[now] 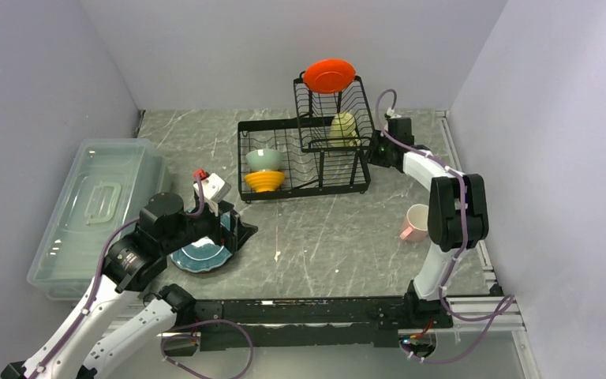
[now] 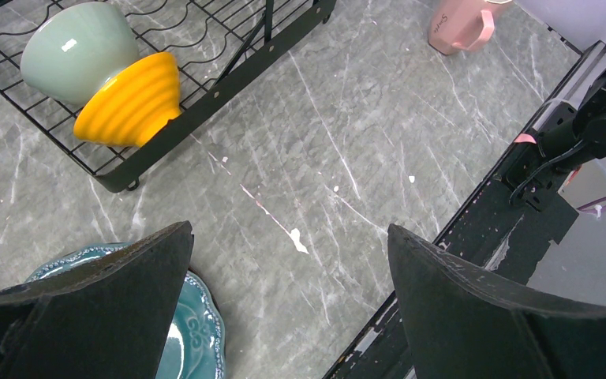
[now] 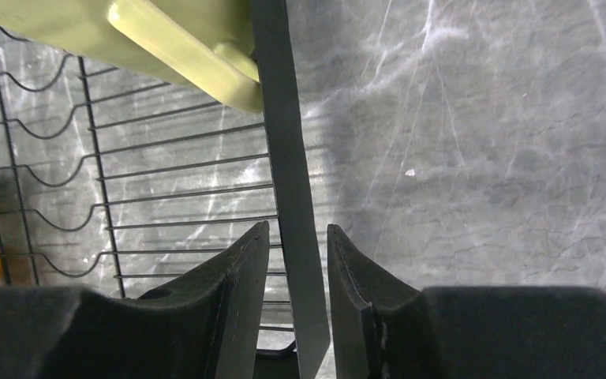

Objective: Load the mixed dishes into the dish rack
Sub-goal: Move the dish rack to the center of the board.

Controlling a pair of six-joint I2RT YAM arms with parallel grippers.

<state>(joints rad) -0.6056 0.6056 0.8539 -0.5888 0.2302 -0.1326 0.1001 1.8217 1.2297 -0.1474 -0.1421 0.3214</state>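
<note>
Your right jaws (image 3: 298, 229) are narrow around a bar of the dish rack (image 1: 268, 121), upper right of the top view. I cannot tell if they pinch it. Pull away crooked and the rack could tip. Your left jaws (image 2: 289, 229) are wide open over the teal plate (image 2: 197, 332), lower left.

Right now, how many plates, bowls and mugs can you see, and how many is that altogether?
Plates: 2, the orange-red plate and the teal plate
Bowls: 2, the pale green bowl and the orange-yellow bowl
Mugs: 2, the pale yellow mug and the pink mug
Total: 6
</note>
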